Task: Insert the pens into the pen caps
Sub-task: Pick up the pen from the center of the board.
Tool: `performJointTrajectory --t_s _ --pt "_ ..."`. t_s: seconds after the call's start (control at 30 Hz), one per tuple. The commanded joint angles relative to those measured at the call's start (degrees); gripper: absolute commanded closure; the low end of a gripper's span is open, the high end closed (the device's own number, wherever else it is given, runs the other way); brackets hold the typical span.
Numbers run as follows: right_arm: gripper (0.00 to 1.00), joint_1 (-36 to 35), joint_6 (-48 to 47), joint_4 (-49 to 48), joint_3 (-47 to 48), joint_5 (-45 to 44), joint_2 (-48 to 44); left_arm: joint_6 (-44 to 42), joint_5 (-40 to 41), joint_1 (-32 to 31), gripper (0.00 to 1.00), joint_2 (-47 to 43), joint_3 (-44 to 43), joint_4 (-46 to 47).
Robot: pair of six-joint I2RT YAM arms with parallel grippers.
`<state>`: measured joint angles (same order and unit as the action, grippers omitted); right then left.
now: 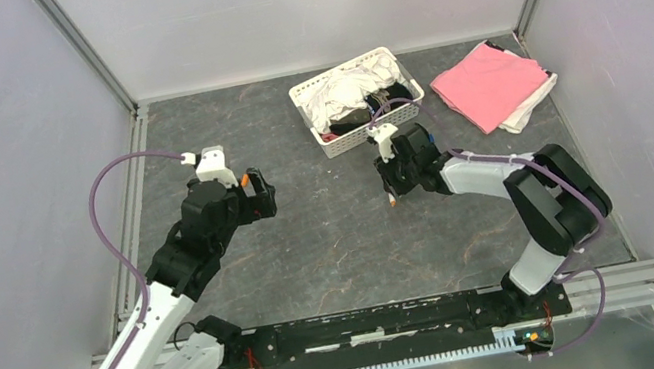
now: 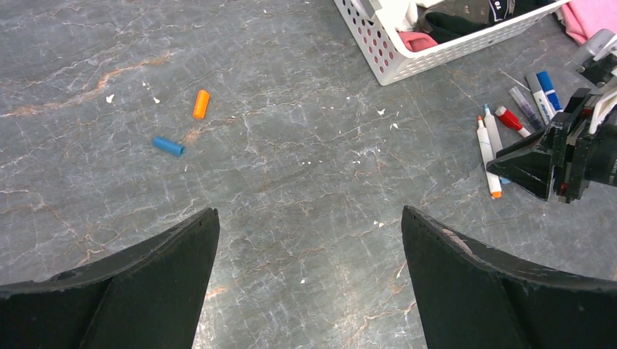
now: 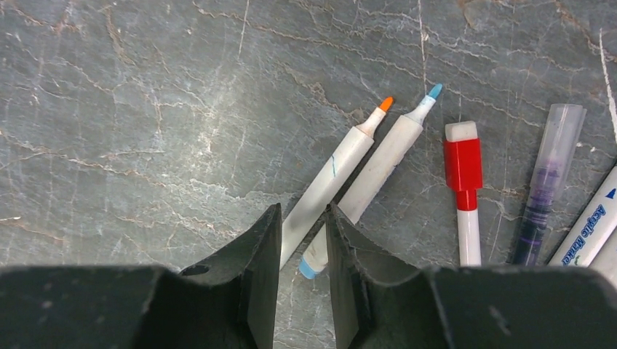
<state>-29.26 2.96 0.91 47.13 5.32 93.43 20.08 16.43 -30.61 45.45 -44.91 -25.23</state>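
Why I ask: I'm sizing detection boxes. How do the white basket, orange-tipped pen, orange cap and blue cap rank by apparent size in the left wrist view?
1. white basket, even though partly cropped
2. orange-tipped pen
3. orange cap and blue cap: about alike, so unranked

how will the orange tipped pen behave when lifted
The orange-tipped pen has a slim plastic barrel, so it is probably stiff and light. If pinched near its back end, it may pivot. Round, so likely rolls if dropped.
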Motion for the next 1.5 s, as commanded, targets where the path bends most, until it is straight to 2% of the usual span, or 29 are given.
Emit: performJointTrajectory --t_s 0.0,0.47,0.83,0.9,1.03,1.2,1.3,1.47 --pt "0.66 -0.36 0.64 -1.03 2.17 -1.83 0.95 -2.87 0.27 0.29 0.00 -0.76 0.08 0.45" --pt "0.63 -1.09 -0.10 1.96 2.34 -1.54 4.72 -2.94 0.05 0.27 0.00 -1.22 0.17 0.63" --pt "0.79 -1.35 -1.87 2.28 2.17 3.15 3.73 -3.00 -1.09 0.29 0.00 -1.58 0.42 1.21" --pt "0.87 -1.33 -2.51 1.98 2.02 4.89 3.12 -2.87 -1.89 0.29 0.00 -1.87 0.54 1.46" --pt "0.91 -1.53 -4.60 1.69 1.82 7.08 1.99 -1.60 -5.20 0.29 0.00 -3.15 1.44 3.17" --pt "0.94 -1.47 -5.10 0.41 1.22 9.75 0.10 9.02 -14.73 0.29 0.01 -5.54 7.20 11.78" --pt "0.95 -1.45 -4.70 -0.49 0.55 12.19 -1.41 18.00 -20.59 0.28 0.05 -7.06 14.40 22.66" --pt "0.97 -1.39 -3.86 -2.07 0.18 14.70 -1.80 28.57 -22.38 0.20 0.05 -8.96 25.34 38.68"
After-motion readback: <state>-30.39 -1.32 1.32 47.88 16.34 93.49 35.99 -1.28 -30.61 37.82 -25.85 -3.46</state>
